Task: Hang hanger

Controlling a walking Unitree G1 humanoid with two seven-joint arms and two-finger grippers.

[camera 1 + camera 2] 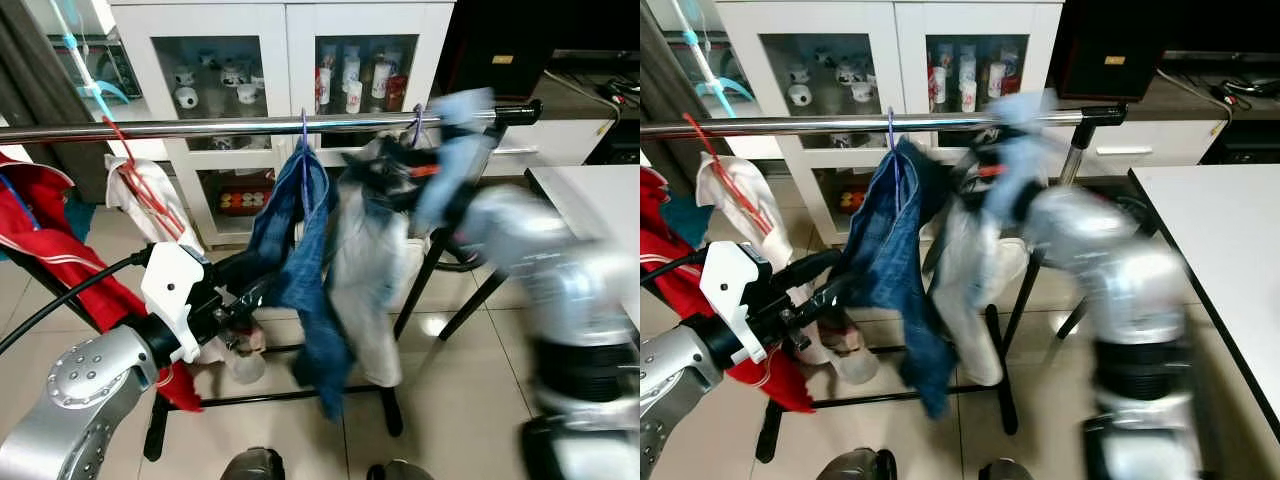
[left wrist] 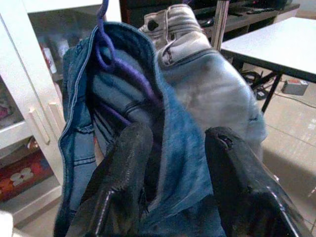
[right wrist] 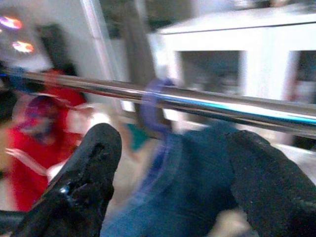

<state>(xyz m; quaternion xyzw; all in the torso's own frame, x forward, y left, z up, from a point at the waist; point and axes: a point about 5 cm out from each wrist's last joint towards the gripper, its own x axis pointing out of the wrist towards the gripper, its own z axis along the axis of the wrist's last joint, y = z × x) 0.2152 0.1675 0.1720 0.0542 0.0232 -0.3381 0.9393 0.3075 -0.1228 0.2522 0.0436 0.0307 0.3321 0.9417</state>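
Left gripper (image 2: 173, 163) fingers spread, straddling blue jeans (image 1: 300, 250) hung on purple hanger (image 2: 111, 59). Right gripper (image 3: 173, 163), blurred, fingers apart just under the rail (image 1: 250, 126).

A white glass-fronted cabinet (image 1: 290, 60) is seen behind, its shelves lined with mugs and jars (image 1: 350, 80). A white table (image 1: 1220, 240) is placed to the right. The floor is covered in pale tiles (image 1: 470, 400). A dark cabinet (image 1: 1110, 50) is set further back.
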